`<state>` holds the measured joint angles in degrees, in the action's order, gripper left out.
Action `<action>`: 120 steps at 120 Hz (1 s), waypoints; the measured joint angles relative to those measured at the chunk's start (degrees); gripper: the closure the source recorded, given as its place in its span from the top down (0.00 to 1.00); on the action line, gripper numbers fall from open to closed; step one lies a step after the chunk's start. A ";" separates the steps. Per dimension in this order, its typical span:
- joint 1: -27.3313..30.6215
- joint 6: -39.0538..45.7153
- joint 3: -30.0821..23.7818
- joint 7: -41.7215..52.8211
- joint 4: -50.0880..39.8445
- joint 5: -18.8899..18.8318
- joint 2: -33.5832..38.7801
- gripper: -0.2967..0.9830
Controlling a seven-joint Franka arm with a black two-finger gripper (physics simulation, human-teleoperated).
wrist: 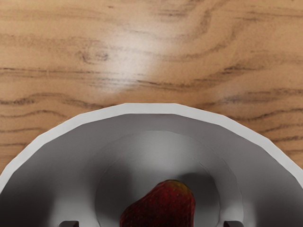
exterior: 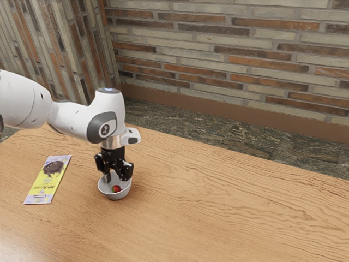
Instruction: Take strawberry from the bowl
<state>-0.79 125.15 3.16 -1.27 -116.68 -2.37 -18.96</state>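
Observation:
My gripper (exterior: 116,179) points down into the small white bowl (exterior: 116,196) in the exterior view, its fingers spread apart. The red strawberry (exterior: 116,189) lies inside that bowl, low between the fingers. Seen from the wrist, the bowl (wrist: 151,109) curves around the strawberry (wrist: 163,205), which rests on the bowl's floor. Two dark fingertips of the gripper (wrist: 151,223) poke in at the lower edge, wide apart, one on each side of the berry with a gap to it. Part of the strawberry is cut off there.
A yellow and purple packet (exterior: 48,180) lies flat on the wooden table (exterior: 218,213), toward the exterior view's left from the bowl. Beyond the table's far edge are a dark stone floor (exterior: 218,134) and a brick wall (exterior: 229,60).

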 joint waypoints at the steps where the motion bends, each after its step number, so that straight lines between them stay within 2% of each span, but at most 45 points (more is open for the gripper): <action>1: 0.00 0.06 0.00 0.06 0.08 0.01 -0.12 0.52; 14: 0.76 0.69 -0.05 0.75 0.64 0.05 -1.40 0.51; 25: 1.18 0.97 -0.13 1.28 0.72 0.18 -1.83 0.46; 68: 1.19 1.55 -0.40 2.65 0.74 0.25 -2.69 0.43; 120: 1.25 2.51 -0.43 3.32 0.63 -0.04 -1.94 0.33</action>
<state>0.46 127.66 2.73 2.05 -116.05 -2.41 -20.90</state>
